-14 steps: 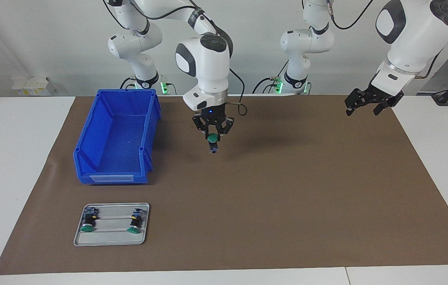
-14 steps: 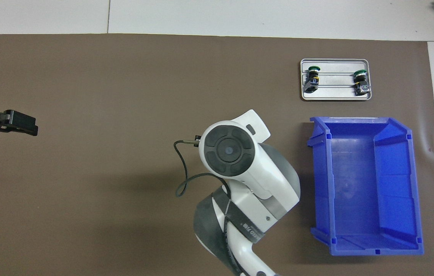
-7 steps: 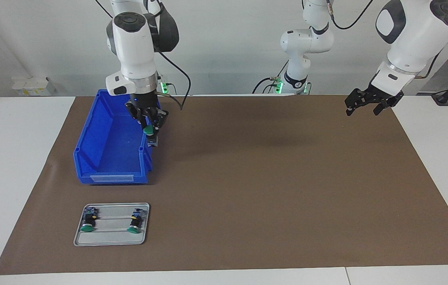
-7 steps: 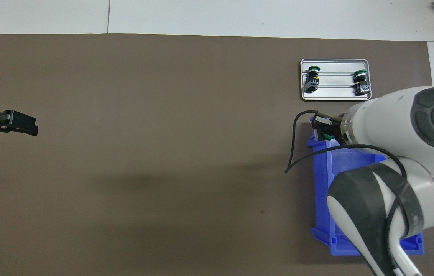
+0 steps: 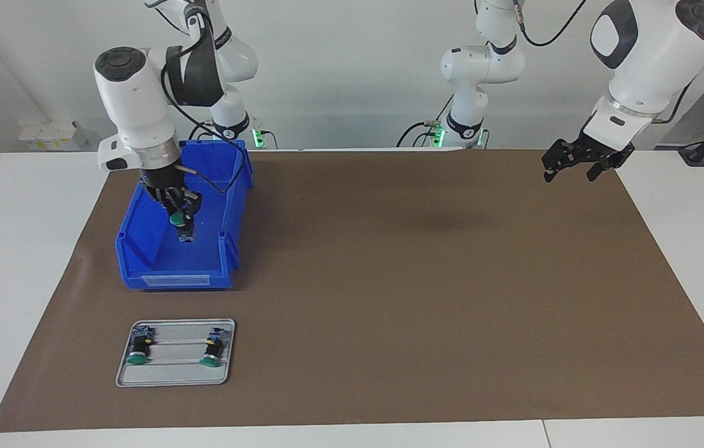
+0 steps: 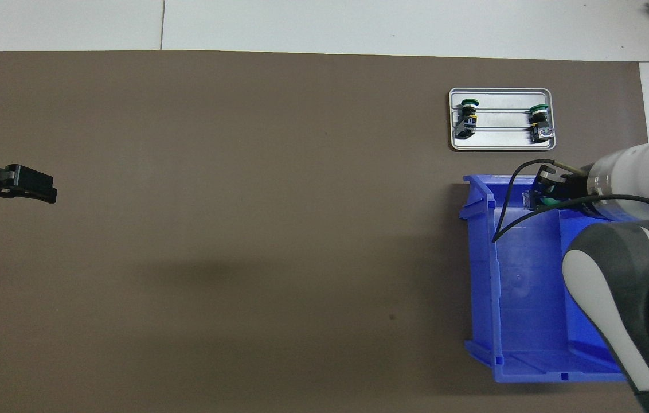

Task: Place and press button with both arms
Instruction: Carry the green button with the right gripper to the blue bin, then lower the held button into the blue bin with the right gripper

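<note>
The right end effector (image 5: 179, 210) has swung from mid-worktop to hang above the open blue plastic bin (image 5: 140, 249), clamped on the green-capped black push-button (image 5: 179, 221) — so a drop into the bin looks imminent. The left end effector (image 5: 581, 163) waits, fingers spread and empty, over the brown mat's (image 5: 426, 298) edge. The facing view shows the button clear of the bin floor — overhead, the right arm hides that gap, though two spare green-capped buttons (image 6: 502, 117) show plainly on the small grey metal tray (image 6: 500, 143).

You had a matt brown mat (image 5: 426, 298) over the smooth white surface (image 5: 28, 249). Under the right gripper's fingers (image 5: 179, 211) sat a glossy blue plastic bin (image 5: 140, 249); the tray (image 5: 175, 376) looked like brushed grey metal. The arms' (image 5: 644, 56) shells were glossy white plastic.
</note>
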{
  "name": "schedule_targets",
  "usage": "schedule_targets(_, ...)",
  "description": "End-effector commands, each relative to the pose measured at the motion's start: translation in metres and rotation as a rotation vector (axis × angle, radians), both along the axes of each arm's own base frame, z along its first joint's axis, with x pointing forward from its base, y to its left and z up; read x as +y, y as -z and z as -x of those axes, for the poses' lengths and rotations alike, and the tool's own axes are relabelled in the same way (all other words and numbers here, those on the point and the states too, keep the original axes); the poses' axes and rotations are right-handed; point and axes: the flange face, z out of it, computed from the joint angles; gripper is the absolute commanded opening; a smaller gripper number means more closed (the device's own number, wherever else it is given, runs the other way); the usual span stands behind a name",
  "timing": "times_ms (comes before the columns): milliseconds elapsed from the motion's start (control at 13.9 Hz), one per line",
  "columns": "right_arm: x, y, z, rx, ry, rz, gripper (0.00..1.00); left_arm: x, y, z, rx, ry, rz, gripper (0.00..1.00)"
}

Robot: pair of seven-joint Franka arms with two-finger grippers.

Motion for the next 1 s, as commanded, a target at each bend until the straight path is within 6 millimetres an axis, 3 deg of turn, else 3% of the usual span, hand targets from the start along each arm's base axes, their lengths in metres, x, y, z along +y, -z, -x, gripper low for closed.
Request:
schedule_targets(0,-0.02,0.029,0.008,-0.016,-0.03,-0.014,0.0,0.003,0.0,0.008,-0.001,0.0,-0.01,1.0)
schedule_targets(215,-0.027,0.071,-0.002,0.014,-0.034,-0.016,0.0,0.003,0.0,0.008,-0.001,0.0,-0.01,1.0)
schedule_targets(431,-0.029,0.097,-0.012,0.011,-0.037,-0.018,0.0,0.003,-0.001,0.008,-0.002,0.0,-0.01,1.0)
schedule_targets(718,-0.033,0.121,-0.013,0.044,-0.059,-0.034,0.0,0.003,0.0,0.008,-0.001,0.0,-0.01,1.0)
schedule_targets(933,-0.04,0.128,-0.009,0.062,-0.093,-0.046,0.0,0.002,0.0,0.008,-0.001,0.002,-0.011,1.0)
